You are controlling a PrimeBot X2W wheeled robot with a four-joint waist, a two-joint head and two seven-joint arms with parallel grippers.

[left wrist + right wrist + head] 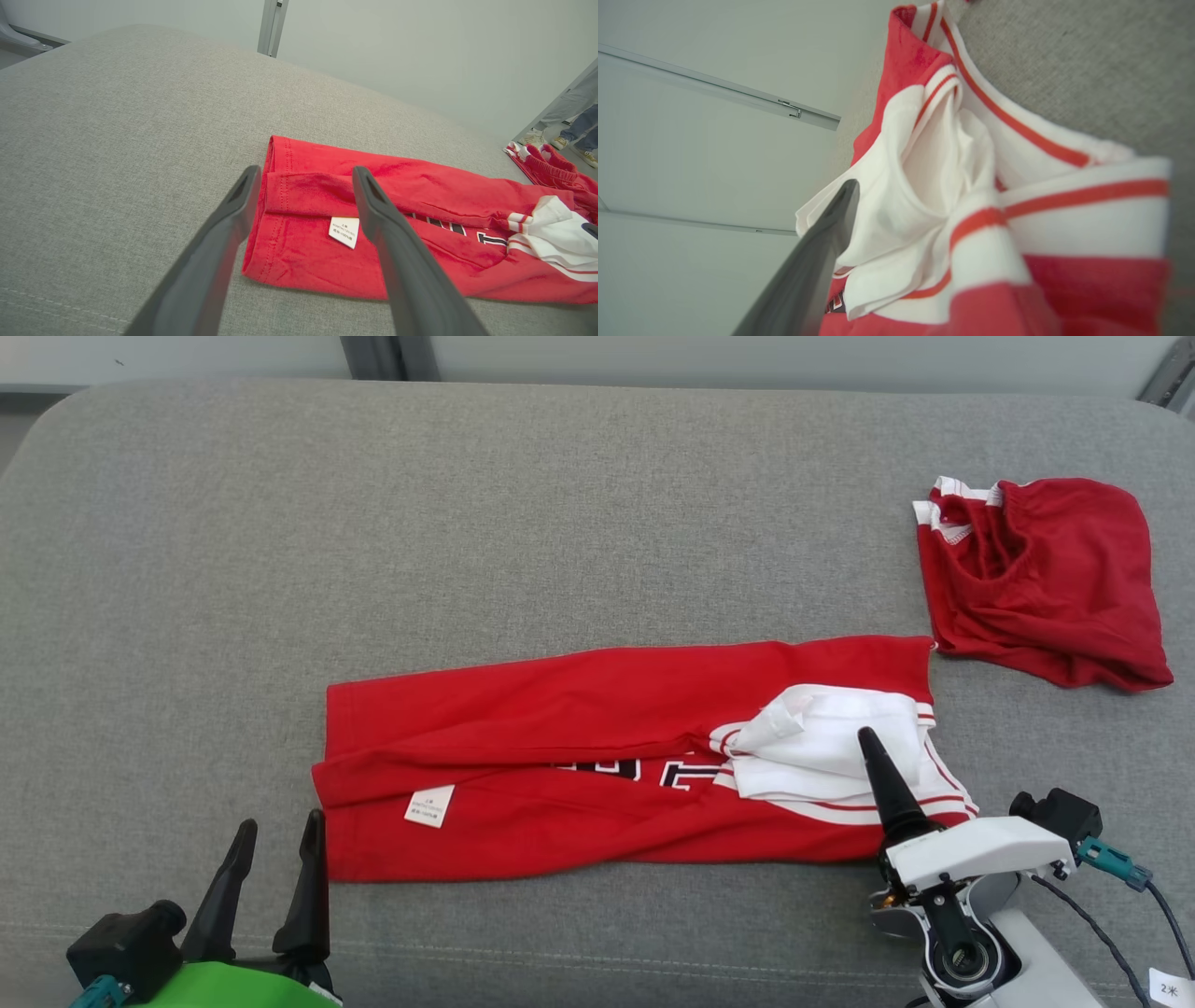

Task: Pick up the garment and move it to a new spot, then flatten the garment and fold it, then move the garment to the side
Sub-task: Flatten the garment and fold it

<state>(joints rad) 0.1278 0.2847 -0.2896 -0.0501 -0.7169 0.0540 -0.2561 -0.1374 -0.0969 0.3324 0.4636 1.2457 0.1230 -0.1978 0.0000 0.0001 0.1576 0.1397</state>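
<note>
The red garment (597,756) is lying folded into a long strip across the middle of the grey cushion (560,504), with its white sleeve (822,747) bunching at the right end. The left gripper (283,823) is sitting released just beside the strip's near left corner. The right gripper (873,747) is closing its jaws at the sleeve, 1 finger (892,789) lying on top and the other hidden by cloth.

There are two red garments: one long folded shirt (597,709) and one crumpled piece (1055,579). Both lie on one grey padded surface (467,523). The shirt carries one white label (429,805). There are two grippers. The left gripper (282,819) shows two dark fingers (229,877), and the right gripper (873,747) shows one. There are two teal plugs (1113,863), one beside each wrist.
</note>
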